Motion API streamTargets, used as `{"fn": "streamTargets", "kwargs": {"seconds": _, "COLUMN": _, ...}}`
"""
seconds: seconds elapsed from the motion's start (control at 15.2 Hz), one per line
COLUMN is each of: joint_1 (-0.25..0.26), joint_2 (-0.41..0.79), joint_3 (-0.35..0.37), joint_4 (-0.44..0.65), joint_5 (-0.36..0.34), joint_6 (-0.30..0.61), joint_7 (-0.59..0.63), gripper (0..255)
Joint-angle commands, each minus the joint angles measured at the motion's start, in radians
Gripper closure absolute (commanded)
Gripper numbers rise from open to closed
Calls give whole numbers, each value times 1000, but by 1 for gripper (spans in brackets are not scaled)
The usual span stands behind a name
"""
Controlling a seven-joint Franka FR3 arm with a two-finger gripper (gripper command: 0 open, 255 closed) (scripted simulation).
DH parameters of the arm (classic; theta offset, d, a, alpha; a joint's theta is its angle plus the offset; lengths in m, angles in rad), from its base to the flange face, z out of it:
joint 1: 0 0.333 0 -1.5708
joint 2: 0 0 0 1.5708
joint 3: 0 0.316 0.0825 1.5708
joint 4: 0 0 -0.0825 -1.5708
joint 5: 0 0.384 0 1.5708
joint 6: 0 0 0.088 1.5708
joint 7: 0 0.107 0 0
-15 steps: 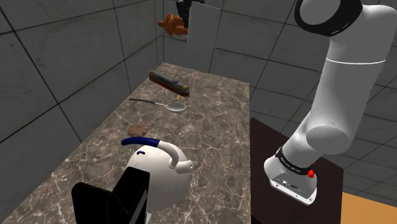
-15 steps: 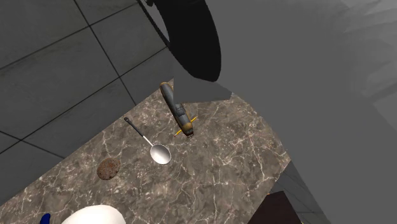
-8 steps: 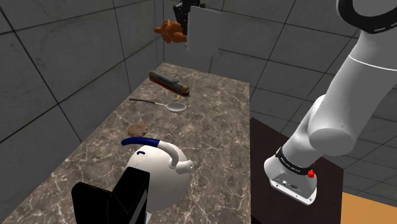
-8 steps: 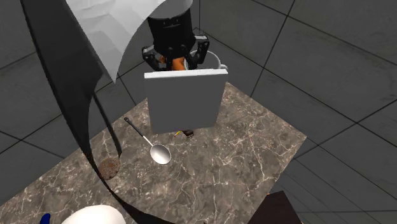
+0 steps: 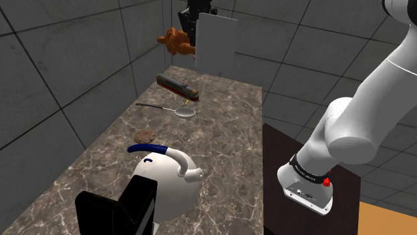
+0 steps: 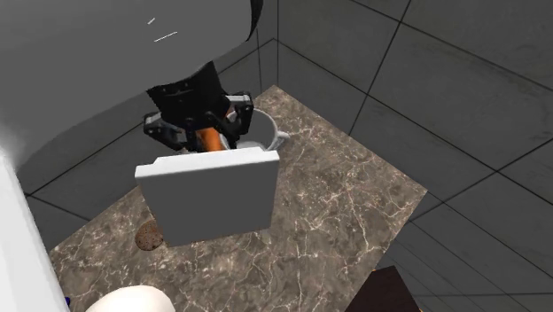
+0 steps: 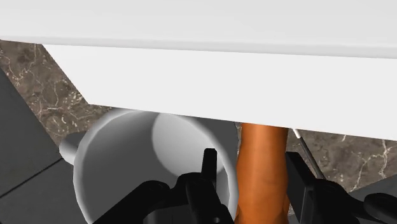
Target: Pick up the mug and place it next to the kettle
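while the round white kettle (image 5: 164, 183) sits low in the shoulder view on the veined brown marble counter (image 5: 220, 133), the black gripper (image 6: 208, 140) far up top clenches the smooth white mug (image 6: 264, 133) by its wall and orange-brown lump (image 7: 257, 143), a flat white slab (image 6: 208, 199) alongside.

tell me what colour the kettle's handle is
Blue handle on a white kettle; shoulder view shows it best.

You have dark grey walls of large square tiles (image 5: 60, 60) closing a corner behind a long brown marble-patterned countertop (image 5: 227, 133). An orange-tan strip of floor (image 5: 391, 220) shows at the shoulder view's lower right.
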Motion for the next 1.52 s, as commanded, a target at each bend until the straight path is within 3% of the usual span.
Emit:
{"fn": "streamTargets", "kwargs": {"seconds": 0.0, "joint_1": 18, "joint_2": -43, "joint_3": 20, "joint_4": -49, "joint_5": 6, "joint_6": 7, "joint_7": 39, "gripper": 255}}
{"fn": "streamTargets", "kwargs": {"seconds": 0.73, "joint_1": 125, "joint_2": -176, "joint_3": 162, "joint_4": -180, "joint_5": 63, "joint_6": -2, "joint_7": 277, "gripper": 255}}
{"fn": "streamTargets", "kwargs": {"seconds": 1.45, "joint_1": 227, "joint_2": -187, "joint_3": 331, "joint_4": -172, "joint_5": 122, "joint_6": -18, "joint_7": 541, "gripper": 255}}
